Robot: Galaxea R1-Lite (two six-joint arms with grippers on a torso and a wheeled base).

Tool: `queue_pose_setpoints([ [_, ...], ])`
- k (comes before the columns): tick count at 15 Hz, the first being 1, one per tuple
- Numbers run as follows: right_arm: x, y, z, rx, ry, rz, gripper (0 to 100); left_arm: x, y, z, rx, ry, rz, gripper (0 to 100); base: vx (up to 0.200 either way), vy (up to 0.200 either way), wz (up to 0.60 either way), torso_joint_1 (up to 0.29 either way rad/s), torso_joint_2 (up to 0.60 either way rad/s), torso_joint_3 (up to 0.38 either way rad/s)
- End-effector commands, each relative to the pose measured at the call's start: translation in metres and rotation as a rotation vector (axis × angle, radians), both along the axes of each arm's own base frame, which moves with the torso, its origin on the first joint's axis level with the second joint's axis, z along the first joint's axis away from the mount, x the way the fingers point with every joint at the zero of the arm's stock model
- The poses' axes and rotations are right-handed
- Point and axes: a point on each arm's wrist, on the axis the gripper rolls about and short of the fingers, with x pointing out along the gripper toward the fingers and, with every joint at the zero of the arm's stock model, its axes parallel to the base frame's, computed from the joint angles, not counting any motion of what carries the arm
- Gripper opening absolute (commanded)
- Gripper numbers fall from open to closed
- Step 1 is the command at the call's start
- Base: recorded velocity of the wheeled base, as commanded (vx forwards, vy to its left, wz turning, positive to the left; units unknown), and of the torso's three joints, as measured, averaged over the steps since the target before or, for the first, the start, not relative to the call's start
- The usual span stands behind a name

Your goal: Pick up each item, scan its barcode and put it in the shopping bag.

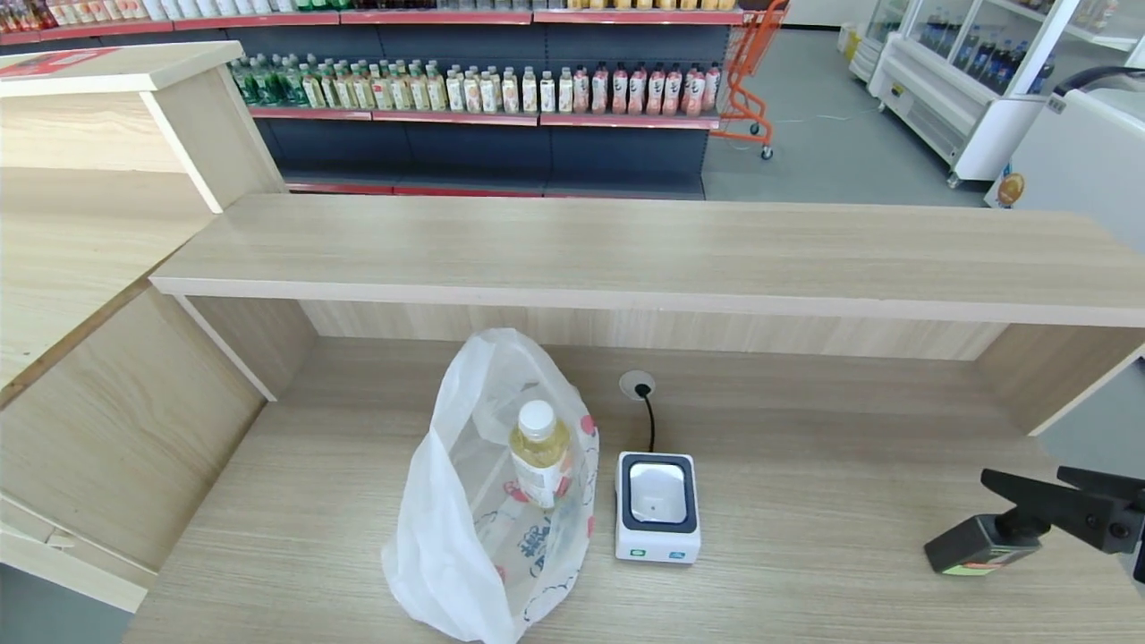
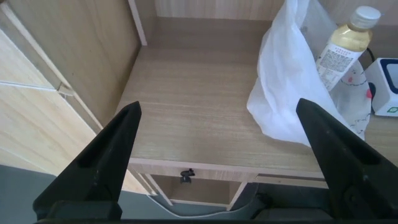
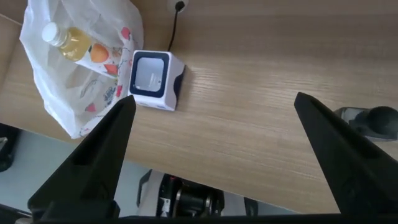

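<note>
A white plastic shopping bag (image 1: 447,537) (image 2: 286,81) (image 3: 62,99) stands on the wooden counter (image 1: 805,501). A bottle of yellow drink with a white cap (image 1: 539,452) (image 2: 345,46) (image 3: 71,40) stands upright inside it. Just right of the bag sits a white barcode scanner (image 1: 657,505) (image 3: 152,78) (image 2: 387,87) with a dark-framed window facing up. My right gripper (image 1: 1020,472) (image 3: 214,102) hangs open over the counter's right side, holding nothing. My left gripper (image 2: 217,104) is open and empty near the counter's front left edge.
A dark grey object with a black knob (image 1: 971,546) (image 3: 367,121) lies on the counter under my right gripper. A raised wooden ledge (image 1: 644,250) and side panels wall in the counter. The scanner's cable (image 1: 648,416) runs to a hole at the back.
</note>
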Motion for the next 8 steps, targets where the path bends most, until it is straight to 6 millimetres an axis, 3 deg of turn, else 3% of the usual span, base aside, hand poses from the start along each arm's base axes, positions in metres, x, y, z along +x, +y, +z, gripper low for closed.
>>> queue_pose_setpoints([
  [1,0.0006,0.0000,-0.0003,0.000,0.002,0.001,100,0.0000,0.0000,0.0001,-0.013,-0.002,0.002,100,0.000,0.000,0.00,0.000,0.00,0.000],
  [7,0.0003,-0.0002,-0.0086,-0.002,0.035,-0.003,100,0.0000,0.0000,0.0000,-0.016,-0.001,0.002,100,-0.200,0.000,0.00,0.004,0.00,0.004],
  [8,0.0008,-0.0004,-0.0099,-0.006,0.047,-0.004,100,0.0000,0.0000,0.0000,-0.014,0.000,0.002,100,0.000,0.000,0.00,0.000,0.00,0.000],
])
